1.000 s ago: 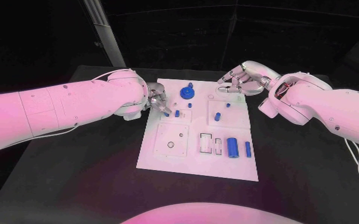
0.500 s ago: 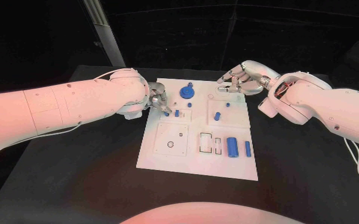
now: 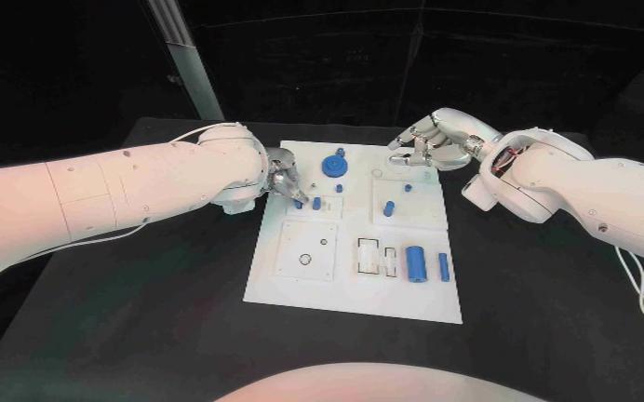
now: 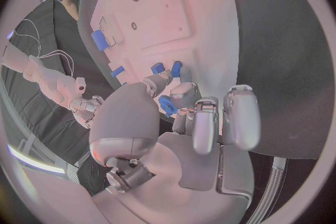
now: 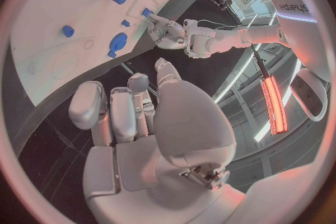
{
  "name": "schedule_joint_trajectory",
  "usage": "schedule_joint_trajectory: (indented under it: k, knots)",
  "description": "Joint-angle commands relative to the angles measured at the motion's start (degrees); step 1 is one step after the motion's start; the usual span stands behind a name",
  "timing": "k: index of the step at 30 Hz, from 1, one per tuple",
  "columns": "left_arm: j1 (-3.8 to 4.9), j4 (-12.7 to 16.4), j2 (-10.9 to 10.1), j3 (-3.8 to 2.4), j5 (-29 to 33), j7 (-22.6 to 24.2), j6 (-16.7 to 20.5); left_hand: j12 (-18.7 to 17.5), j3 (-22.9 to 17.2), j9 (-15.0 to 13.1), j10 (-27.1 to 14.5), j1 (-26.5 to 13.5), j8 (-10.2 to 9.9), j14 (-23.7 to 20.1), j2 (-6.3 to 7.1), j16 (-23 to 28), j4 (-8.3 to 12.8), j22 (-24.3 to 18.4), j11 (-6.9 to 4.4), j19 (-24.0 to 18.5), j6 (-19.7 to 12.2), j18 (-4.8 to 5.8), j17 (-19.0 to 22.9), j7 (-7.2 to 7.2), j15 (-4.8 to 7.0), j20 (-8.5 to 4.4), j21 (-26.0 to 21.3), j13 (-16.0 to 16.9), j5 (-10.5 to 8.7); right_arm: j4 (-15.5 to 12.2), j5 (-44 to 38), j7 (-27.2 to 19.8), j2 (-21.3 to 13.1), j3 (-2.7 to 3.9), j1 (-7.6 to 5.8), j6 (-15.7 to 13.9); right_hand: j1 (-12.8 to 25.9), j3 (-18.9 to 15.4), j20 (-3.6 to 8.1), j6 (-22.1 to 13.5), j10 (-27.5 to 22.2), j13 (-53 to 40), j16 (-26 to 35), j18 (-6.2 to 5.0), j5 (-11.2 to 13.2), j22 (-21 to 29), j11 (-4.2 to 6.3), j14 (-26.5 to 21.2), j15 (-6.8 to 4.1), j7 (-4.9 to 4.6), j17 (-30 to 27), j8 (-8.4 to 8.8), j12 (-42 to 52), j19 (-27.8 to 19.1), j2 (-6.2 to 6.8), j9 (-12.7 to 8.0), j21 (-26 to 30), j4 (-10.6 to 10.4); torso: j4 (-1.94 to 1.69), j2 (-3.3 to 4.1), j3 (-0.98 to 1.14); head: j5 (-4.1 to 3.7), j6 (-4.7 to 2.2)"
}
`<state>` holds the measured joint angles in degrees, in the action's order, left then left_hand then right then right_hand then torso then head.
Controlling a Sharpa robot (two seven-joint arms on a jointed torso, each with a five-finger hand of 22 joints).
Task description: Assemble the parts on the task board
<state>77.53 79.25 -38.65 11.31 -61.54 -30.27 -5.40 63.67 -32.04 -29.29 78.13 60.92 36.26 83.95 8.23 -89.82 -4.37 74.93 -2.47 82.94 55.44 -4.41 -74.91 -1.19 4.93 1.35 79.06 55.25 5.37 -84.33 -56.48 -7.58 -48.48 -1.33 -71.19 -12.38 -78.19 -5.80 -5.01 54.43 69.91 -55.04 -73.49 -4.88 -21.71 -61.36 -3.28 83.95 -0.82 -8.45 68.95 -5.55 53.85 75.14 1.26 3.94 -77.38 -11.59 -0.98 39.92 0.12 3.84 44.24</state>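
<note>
a: where is the task board (image 3: 352, 276) sitting, and what is lying on it?

b: it is lying flat in the middle of the black table (image 3: 161, 328), between my two arms. near its far edge a round blue part (image 3: 334, 165) is standing, with a small blue peg (image 3: 340, 188) just in front of it. a short blue part (image 3: 389, 207) is lying tilted in the square field on the side of my right arm. nearer to me, a thicker blue cylinder (image 3: 416, 263) and a thin blue pin (image 3: 444, 267) are lying side by side, just beside a pair of rectangular slots (image 3: 376, 258). two more small blue parts (image 3: 307, 204) are standing right at the fingertips of my left hand.

a: what is your left hand doing?

b: my left hand (image 3: 281, 181) is reaching over the board's edge on my left side. in my left wrist view i am seeing my left hand (image 4: 175, 123) with a small blue part (image 4: 166, 105) sitting on the board beyond my thumb and fingers, so i am not holding it.

a: and the right one?

b: my right hand (image 3: 427, 148) is hovering over the board's far corner on my right side. in my right wrist view my right hand (image 5: 136, 123) is showing its fingers curling loosely and apart, grasping nothing, well above the board.
</note>
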Motion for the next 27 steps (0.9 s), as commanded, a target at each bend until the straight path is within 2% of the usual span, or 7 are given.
schedule_joint_trajectory:
  k: [1, 6, 16, 20, 23, 25, 27]
  knots:
    - [0.00, -0.18, -0.06, 0.02, -0.14, -0.97, -0.28, 0.12, 2.06, 0.00, -0.16, -2.42, 0.10, 6.05, 0.59, -0.18, -1.53, 1.57, 0.29, 0.36, 0.31, 0.96, -15.09, -0.58, 0.23, -0.11, 0.17, -0.07, -0.27, -0.16, -0.05, -0.59, -0.04, 0.03, -0.09, -0.07, 0.05, -0.32, -0.09, -0.13, -0.42, 0.05, 0.32, -0.87, -0.36, 0.05, -0.02, 1.67, -0.30, 0.02, -0.04, -0.22, -0.18, -0.40, -0.65, 0.01, 0.32, -0.11, -0.08, 0.02, 0.01, -0.03, -0.12]
    - [0.00, -0.19, -0.40, 0.02, -0.14, -0.57, 0.86, -0.14, 7.30, 0.03, -0.46, -5.92, -0.17, 6.05, 1.46, -0.18, -4.75, 1.42, 0.51, 0.29, 0.10, 0.91, -15.09, -0.86, 0.11, 0.00, -0.05, -0.48, -0.24, -0.16, -0.05, -0.62, -0.05, 0.03, -0.09, -0.11, 0.08, -0.37, -0.09, -0.16, -0.59, 0.30, 0.58, -0.94, -0.35, 0.40, -0.03, 1.60, -0.30, 0.01, -0.34, -0.20, -0.44, -0.59, -0.64, 0.00, 0.50, -0.14, -0.05, -0.05, -0.01, -0.06, -0.14]
    - [0.00, 0.20, -1.45, 0.01, 2.60, 2.88, 6.48, -2.37, 15.91, 1.34, -2.53, -5.52, -2.25, 6.05, -0.41, -0.18, -9.32, 0.99, 1.25, 0.08, -2.34, 0.76, -15.09, -1.76, -0.37, 0.39, -0.66, -3.65, -0.11, -0.06, -0.05, -0.68, -0.02, 0.03, -0.09, -0.11, 0.11, -0.42, -0.09, -0.22, -0.77, 0.55, 0.81, -1.00, -0.34, 0.69, -0.05, 1.53, -0.29, 0.00, -0.59, -0.18, -0.70, -0.74, -0.63, -0.01, 0.65, -0.18, -0.08, -0.03, -0.02, -0.17, -0.38]
    - [0.02, 0.48, -2.03, 0.00, 5.56, 7.15, 9.92, -6.73, 18.08, 2.33, -5.67, -3.63, -3.31, 6.05, -1.20, -0.18, -10.39, -0.67, 1.86, -0.86, -3.78, 0.35, -15.09, -2.45, -0.83, 0.75, -2.23, -9.18, -0.03, -0.02, -0.05, -0.69, -0.03, 0.03, -0.09, -0.10, 0.11, -0.42, -0.09, -0.22, -0.77, 0.55, 0.81, -1.00, -0.34, 0.69, -0.05, 1.53, -0.29, 0.00, -0.59, -0.18, -0.70, -0.74, -0.63, -0.01, 0.65, -0.18, -0.07, -0.01, -0.02, -0.18, -0.43]
    - [0.05, 0.47, -2.42, 0.00, 10.16, 13.52, 13.29, -14.29, 20.02, 3.62, -12.13, -1.66, -4.65, 5.80, -1.17, 0.35, -11.15, -4.21, 3.13, -2.94, -6.49, -0.47, -14.17, -3.75, -1.76, 1.53, -5.59, -17.70, 0.05, -0.01, -0.05, -0.68, -0.06, 0.03, -0.09, -0.10, 0.11, -0.42, -0.09, -0.22, -0.77, 0.55, 0.81, -1.00, -0.34, 0.69, -0.05, 1.53, -0.29, 0.00, -0.59, -0.18, -0.70, -0.74, -0.63, -0.01, 0.65, -0.18, -0.06, 0.01, -0.01, -0.24, -0.47]
    - [0.07, 0.34, -2.50, 0.00, 12.84, 17.60, 14.85, -16.13, 20.83, 4.35, -15.28, -0.24, -5.13, 3.48, -1.39, 4.60, -11.43, -11.24, 3.93, -7.23, -7.77, -2.06, -7.30, -4.65, -2.52, 2.20, -12.30, -18.86, 0.06, -0.01, -0.05, -0.67, -0.08, 0.03, -0.09, -0.11, 0.13, -0.44, -0.10, -0.25, -0.81, 0.58, 0.84, -1.00, -0.35, 0.72, -0.06, 1.51, -0.28, -0.01, -0.61, -0.17, -0.73, -0.76, -0.64, -0.02, 0.67, -0.22, -0.05, 0.00, 0.00, -0.28, -0.63]
    - [0.09, 0.11, -2.44, 0.01, 15.67, 22.92, 16.07, -18.89, 21.35, 5.31, -19.66, 2.21, -5.59, -0.67, -1.90, 11.32, -11.22, -21.52, 5.26, -13.99, -9.05, -4.31, 1.96, -5.65, -3.60, 3.11, -22.86, -20.81, -0.03, 0.00, -0.05, -0.67, -0.10, 0.03, -0.09, -0.12, 0.13, -0.44, -0.10, -0.25, -0.81, 0.58, 0.84, -1.00, -0.35, 0.72, -0.06, 1.51, -0.28, -0.01, -0.61, -0.17, -0.73, -0.76, -0.64, -0.02, 0.67, -0.22, -0.05, -0.02, 0.03, -0.29, -0.76]
